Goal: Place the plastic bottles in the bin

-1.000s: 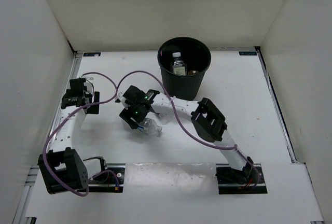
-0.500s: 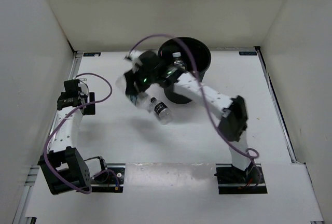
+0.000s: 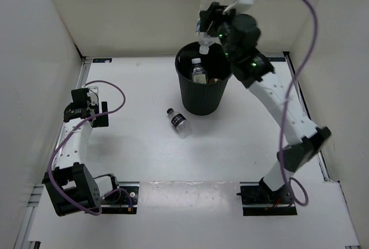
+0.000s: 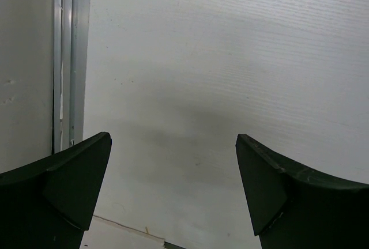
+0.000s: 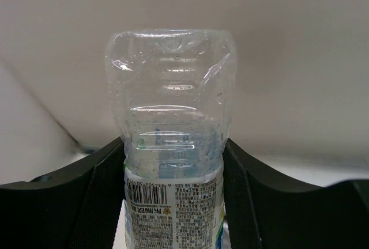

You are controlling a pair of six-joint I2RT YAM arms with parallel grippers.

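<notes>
Hanging over the bin (image 3: pixel 199 96) at the far edge of the table (image 3: pixel 132 157), a clear bottle (image 5: pixel 170 116) is clamped by the right gripper (image 3: pixel 209 21); release is advised once centred, though alignment looks uncertain.

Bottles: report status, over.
Right gripper shut on labelled bottle, raised high at bin. Left gripper open, empty. Upright bottle inside bin; black-capped bottle lying on table. Nothing blocking.

Top view sits high behind the arm bases (image 3: pixel 75 188), looking down over the whole table (image 3: pixel 138 151), bin (image 3: pixel 202 96) and walls (image 3: pixel 144 12), from afar. Left wrist view looks close down past the left gripper (image 4: pixel 173 194) at table beside the left rail (image 4: pixel 72 59); right wrist view faces the walls, very near the bottle (image 5: pixel 170 105) in the right gripper (image 5: pixel 173 151). Top view shares that rail strip and that bottle with them.
</notes>
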